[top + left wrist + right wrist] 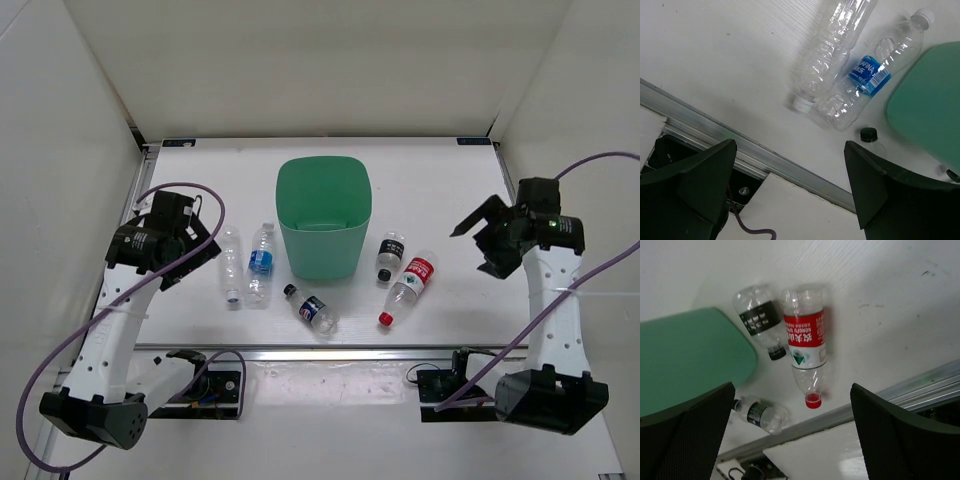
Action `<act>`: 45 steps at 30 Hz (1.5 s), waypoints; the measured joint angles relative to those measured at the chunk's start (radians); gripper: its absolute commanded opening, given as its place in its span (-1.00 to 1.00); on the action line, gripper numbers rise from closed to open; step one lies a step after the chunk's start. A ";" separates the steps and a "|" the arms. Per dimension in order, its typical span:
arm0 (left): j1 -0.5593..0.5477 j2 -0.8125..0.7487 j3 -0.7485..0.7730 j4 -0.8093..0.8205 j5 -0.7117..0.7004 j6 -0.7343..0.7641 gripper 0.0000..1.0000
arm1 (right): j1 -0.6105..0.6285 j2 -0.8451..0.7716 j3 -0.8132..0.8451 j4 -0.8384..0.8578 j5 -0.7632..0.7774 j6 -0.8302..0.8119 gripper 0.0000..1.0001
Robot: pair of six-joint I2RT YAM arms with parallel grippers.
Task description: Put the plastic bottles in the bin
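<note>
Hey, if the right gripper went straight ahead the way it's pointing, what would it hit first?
Probably the red-labelled bottle: in the wrist view it lies on the table, centred between the open fingers of the right gripper. How far off it is remains unclear.

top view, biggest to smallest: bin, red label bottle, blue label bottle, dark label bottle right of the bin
1. bin
2. red-label bottle and blue-label bottle: too alike in length to rank
3. dark-label bottle: clearly the smallest
</note>
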 measured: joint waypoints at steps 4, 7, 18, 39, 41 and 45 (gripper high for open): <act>-0.033 0.004 0.001 -0.001 -0.016 0.000 0.99 | -0.002 -0.068 -0.145 0.032 -0.105 -0.037 1.00; -0.047 0.004 0.001 -0.001 -0.029 0.000 0.99 | -0.002 -0.070 -0.216 0.069 -0.158 -0.050 1.00; -0.066 -0.019 0.000 -0.001 -0.069 0.000 0.99 | 0.174 0.169 -0.409 0.294 -0.183 -0.062 1.00; -0.066 -0.026 -0.012 -0.005 -0.139 -0.010 0.99 | 0.297 0.312 -0.332 0.240 -0.058 0.000 -0.22; -0.066 -0.027 -0.016 -0.004 -0.154 -0.015 0.99 | 0.309 0.200 -0.202 0.154 -0.025 0.010 -0.22; -0.066 -0.030 -0.056 -0.003 -0.184 -0.027 0.99 | 0.346 0.113 0.248 0.083 0.024 0.021 -0.30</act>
